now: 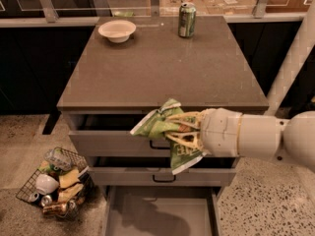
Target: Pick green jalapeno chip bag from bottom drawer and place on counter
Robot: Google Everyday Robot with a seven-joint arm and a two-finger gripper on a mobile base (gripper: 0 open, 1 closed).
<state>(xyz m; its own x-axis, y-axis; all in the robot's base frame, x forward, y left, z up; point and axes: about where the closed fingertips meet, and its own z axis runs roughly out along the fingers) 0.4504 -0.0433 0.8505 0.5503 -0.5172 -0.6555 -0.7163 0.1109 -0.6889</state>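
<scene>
My gripper (179, 130) comes in from the right on a white arm and is shut on the green jalapeno chip bag (156, 127). The bag is crumpled and hangs in front of the cabinet, level with the top drawer and just below the front edge of the counter (162, 68). The bottom drawer (160, 215) stands pulled open below, a grey tray with nothing showing inside.
A white bowl (117, 30) and a green drink can (186, 19) stand at the back of the counter. The two upper drawers (118, 142) are partly pulled out. A wire basket (54, 183) of trash sits on the floor at the left.
</scene>
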